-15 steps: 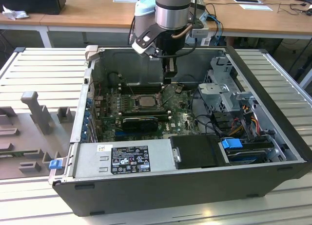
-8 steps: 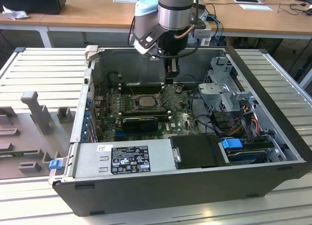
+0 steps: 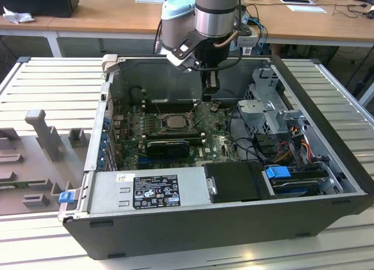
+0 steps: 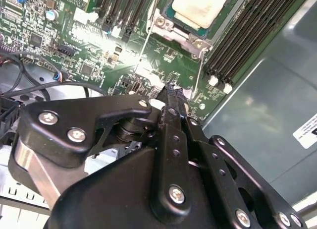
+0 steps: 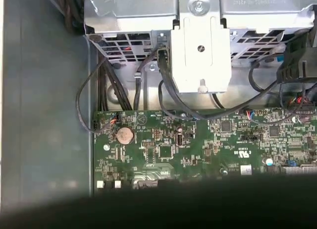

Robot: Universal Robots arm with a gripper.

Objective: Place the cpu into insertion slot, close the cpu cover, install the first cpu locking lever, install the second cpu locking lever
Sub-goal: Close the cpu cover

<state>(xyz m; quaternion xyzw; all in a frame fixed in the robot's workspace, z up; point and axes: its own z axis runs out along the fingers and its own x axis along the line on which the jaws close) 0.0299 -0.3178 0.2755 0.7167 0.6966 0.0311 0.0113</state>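
Observation:
The cpu point(image 4: 200, 6) lies flat in the insertion slot point(image 3: 173, 121) on the green board, its pale metal top showing. The grey cpu cover point(image 4: 179, 35) lies down around it as a frame. Two thin wire locking levers point(image 4: 145, 45) point(image 4: 199, 73) stick out from the socket corners towards my gripper point(image 4: 169, 92). The gripper point(image 3: 208, 94) hangs inside the case just to the exterior view's right of the socket, above the board. Its black fingers are shut together with nothing between them.
Long black memory slots point(image 4: 247, 35) flank the socket. A metal drive cage point(image 3: 272, 106) with a white bracket point(image 5: 200, 55) and black cables point(image 5: 163, 90) stands beside the arm. The power supply point(image 3: 146, 188) fills the case front. A grey fixture point(image 3: 35, 147) lies outside.

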